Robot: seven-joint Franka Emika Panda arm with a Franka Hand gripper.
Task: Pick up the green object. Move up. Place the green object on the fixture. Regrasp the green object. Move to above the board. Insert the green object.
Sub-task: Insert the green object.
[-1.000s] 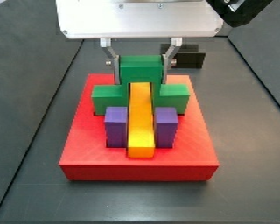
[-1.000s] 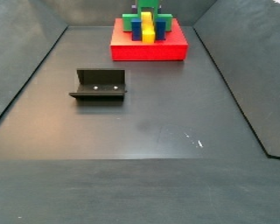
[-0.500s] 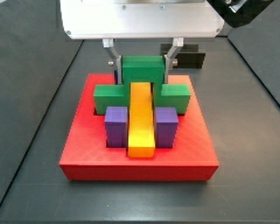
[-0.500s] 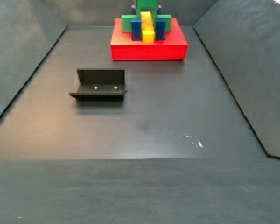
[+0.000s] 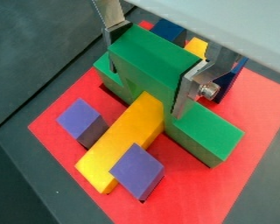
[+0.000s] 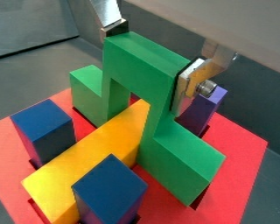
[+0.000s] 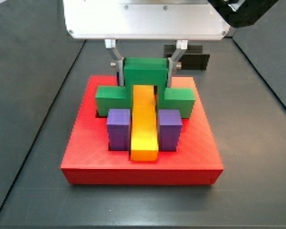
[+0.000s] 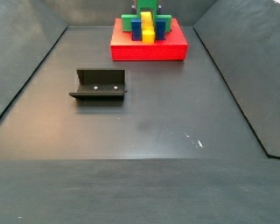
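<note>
Clamping green object [image 7: 143, 73] on board [image 7: 142, 157], claw [image 7: 145, 61] unmoved.

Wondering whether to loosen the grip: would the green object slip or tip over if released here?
The green object looks like rigid, smooth plastic, so probably stiff but slippery between the end effector plates. Its wings straddle the yellow bar on the board, so it likely stays upright.

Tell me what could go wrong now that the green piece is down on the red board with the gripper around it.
The gripper grips the green piece's raised centre, straddling the yellow bar on the board. Lifting without opening could pull it back out. The silver fingers sit close to a blue block, so opening wide might knock it. Full seating cannot be judged, so releasing early might leave it tilted.
</note>
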